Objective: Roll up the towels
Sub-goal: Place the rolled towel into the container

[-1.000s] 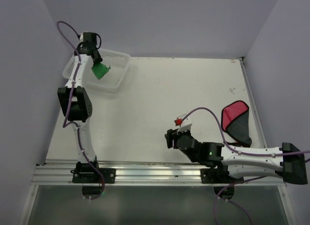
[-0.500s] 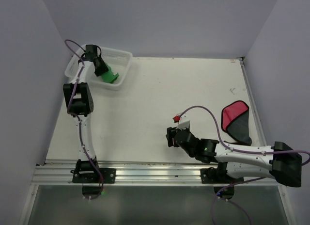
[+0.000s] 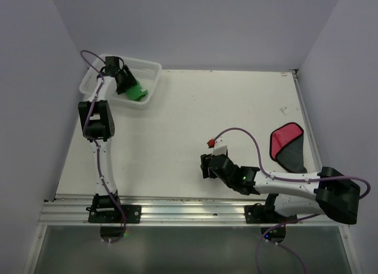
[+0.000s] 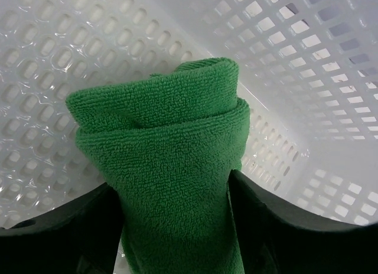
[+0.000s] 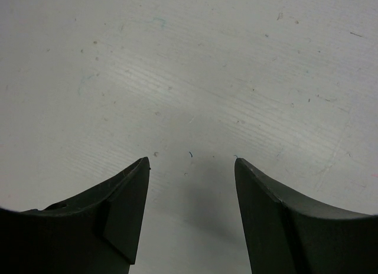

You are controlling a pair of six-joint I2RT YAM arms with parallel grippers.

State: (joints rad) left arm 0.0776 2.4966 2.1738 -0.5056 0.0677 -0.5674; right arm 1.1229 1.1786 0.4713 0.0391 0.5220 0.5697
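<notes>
We count 2 towels, 1 basket and 2 arms.

The green towel is inside the white mesh basket, which stands at the far left corner of the surface. It is rolled into a thick bundle, w/ 2 layers visible at its end. The L arm reaches into the basket. The left jaws stand one on each side of the green towel, both touching it. They are opening, not squeezing it.

The red towel lies on the surface nr the right edge, approx. halfway btw the far and near edges. It is not rolled: the red side shows at the far part, and the dark grey underside is turned up at the near part.

The R arm lies low along the near edge and points to the left. The right jaws are spread apart w/ nothing btw them, only bare surface below. They are well apart from the red towel.
</notes>
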